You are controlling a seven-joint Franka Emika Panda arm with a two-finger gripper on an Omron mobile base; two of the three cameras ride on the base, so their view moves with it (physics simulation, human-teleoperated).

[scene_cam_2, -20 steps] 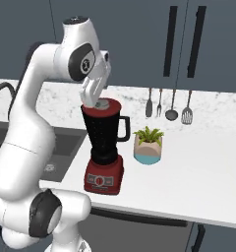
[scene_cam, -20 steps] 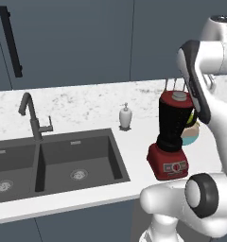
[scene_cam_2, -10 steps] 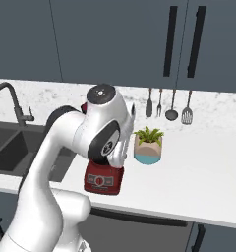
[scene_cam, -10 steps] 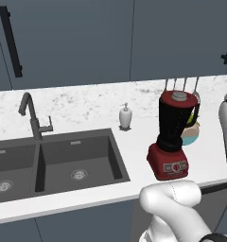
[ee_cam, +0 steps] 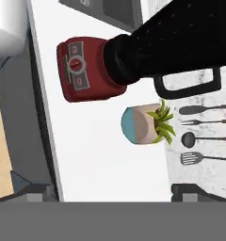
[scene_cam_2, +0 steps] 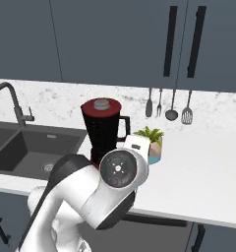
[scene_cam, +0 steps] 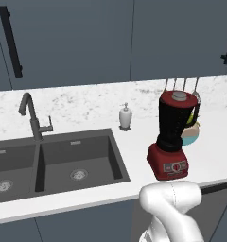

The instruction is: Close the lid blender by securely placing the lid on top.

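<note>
The blender [scene_cam: 173,137] stands upright on the white counter, right of the sink, with its dark jar [scene_cam_2: 103,132] on a boxy red base [scene_cam: 167,164]. The red lid [scene_cam: 178,98] with a grey knob sits flat on the jar's rim, also seen from the other side as the lid [scene_cam_2: 101,105]. In the hand view the blender base [ee_cam: 84,70] and jar [ee_cam: 176,42] lie across the top. My gripper [ee_cam: 110,193] is open, its fingertips [ee_cam: 32,190] far apart with nothing between them, well back from the blender.
A double sink [scene_cam: 116,158] with a faucet [scene_cam: 32,116] lies to the left, with a white soap dispenser [scene_cam: 126,117] behind it. A potted plant [scene_cam_2: 150,140] stands beside the blender. Utensils [scene_cam_2: 171,106] hang on the back wall. My folded arm [scene_cam_2: 117,170] is at the counter's front edge.
My gripper has come away from the top of the jar, and the arm has folded down low in front of the counter. The lid stays on the jar.
</note>
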